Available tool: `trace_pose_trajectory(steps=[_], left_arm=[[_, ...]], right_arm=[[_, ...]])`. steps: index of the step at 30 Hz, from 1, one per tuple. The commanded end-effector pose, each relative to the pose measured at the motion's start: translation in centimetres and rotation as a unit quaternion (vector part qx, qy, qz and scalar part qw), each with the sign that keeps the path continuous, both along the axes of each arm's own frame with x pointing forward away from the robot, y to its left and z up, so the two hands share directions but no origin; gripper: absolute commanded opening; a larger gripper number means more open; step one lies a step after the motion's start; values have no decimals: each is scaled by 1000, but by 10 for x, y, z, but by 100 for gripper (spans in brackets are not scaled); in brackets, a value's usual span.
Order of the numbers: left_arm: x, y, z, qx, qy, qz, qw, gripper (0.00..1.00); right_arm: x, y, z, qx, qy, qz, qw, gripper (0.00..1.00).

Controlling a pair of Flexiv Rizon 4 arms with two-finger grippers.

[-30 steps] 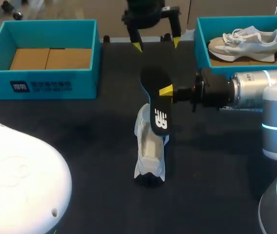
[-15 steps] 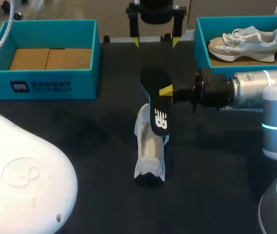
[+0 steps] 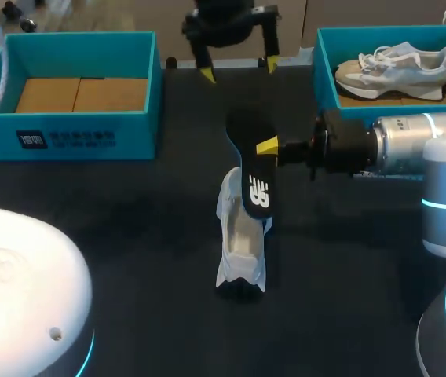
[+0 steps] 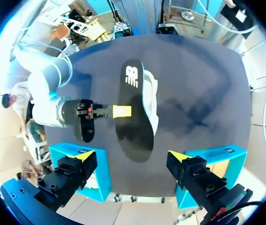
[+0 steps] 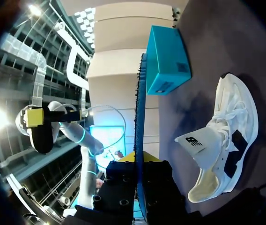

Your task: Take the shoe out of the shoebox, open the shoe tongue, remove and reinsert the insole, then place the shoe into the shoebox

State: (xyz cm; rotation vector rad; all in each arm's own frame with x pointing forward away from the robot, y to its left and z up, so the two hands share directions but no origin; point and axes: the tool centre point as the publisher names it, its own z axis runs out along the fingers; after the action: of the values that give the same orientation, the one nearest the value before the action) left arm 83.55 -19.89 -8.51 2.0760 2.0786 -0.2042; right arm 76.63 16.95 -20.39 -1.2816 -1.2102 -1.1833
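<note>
Black insole [image 3: 253, 161]: hung slanted just above the centre of the head view, its lower, logo-printed end over the mouth of the shoe.
Right hand [image 3: 268, 147]: lay level from the right edge of the frame, fingers clamped on the insole's side edge. The right wrist view showed the insole edge-on between them.
Shoe [image 3: 241, 243]: white, stood on the dark counter [image 3: 129, 228] just below the centre, under the insole, with no hand on it.
Left hand [image 3: 239, 69]: hovered at top centre over the far edge of the counter, yellow-tipped fingers apart with nothing between them, well away from the shoe.
Left shoebox [image 3: 74, 137]: upper left, empty down to its cardboard floor.
Right shoebox [image 3: 325, 75]: upper right, with a second shoe [image 3: 396, 67] inside.
Risk, slip: the grip was on one thin edge only, so the insole could probably twist or slide out if its lower end met resistance.
Risk, tip: nothing steadied the shoe. An insole catching on the collar or tongue would likely push it along the counter or knock it over.
</note>
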Motion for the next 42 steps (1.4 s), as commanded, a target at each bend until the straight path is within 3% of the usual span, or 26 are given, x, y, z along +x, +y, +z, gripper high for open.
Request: trace_pose_trajectory(steps=[1, 6, 12, 13, 14, 24, 31, 35, 42], left_arm=[[-18, 37, -3, -356, -73, 4, 932, 100], [-17, 49, -10, -433, -79, 5, 898, 100], [3, 60, -22, -522, -54, 51, 849, 100], [6, 62, -24, -519, -52, 68, 851, 100], [10, 63, -28, -479, -46, 110, 869, 100], [10, 63, -28, -479, -46, 110, 869, 100], [-3, 66, -37, -553, -10, 68, 830, 100], [-6, 74, -43, -605, -2, 66, 794, 100], [-5, 75, -47, -602, 7, 62, 796, 100]], right_arm=[[-1, 1, -1, 0, 0, -1, 1000, 0], [-1, 1, -1, 0, 0, -1, 1000, 0], [-1, 1, -1, 0, 0, -1, 1000, 0], [-1, 1, -1, 0, 0, -1, 1000, 0], [-1, 1, -1, 0, 0, -1, 1000, 0], [-1, 1, -1, 0, 0, -1, 1000, 0], [-1, 1, -1, 0, 0, -1, 1000, 0], [-1, 1, -1, 0, 0, -1, 1000, 0], [-1, 1, -1, 0, 0, -1, 1000, 0]])
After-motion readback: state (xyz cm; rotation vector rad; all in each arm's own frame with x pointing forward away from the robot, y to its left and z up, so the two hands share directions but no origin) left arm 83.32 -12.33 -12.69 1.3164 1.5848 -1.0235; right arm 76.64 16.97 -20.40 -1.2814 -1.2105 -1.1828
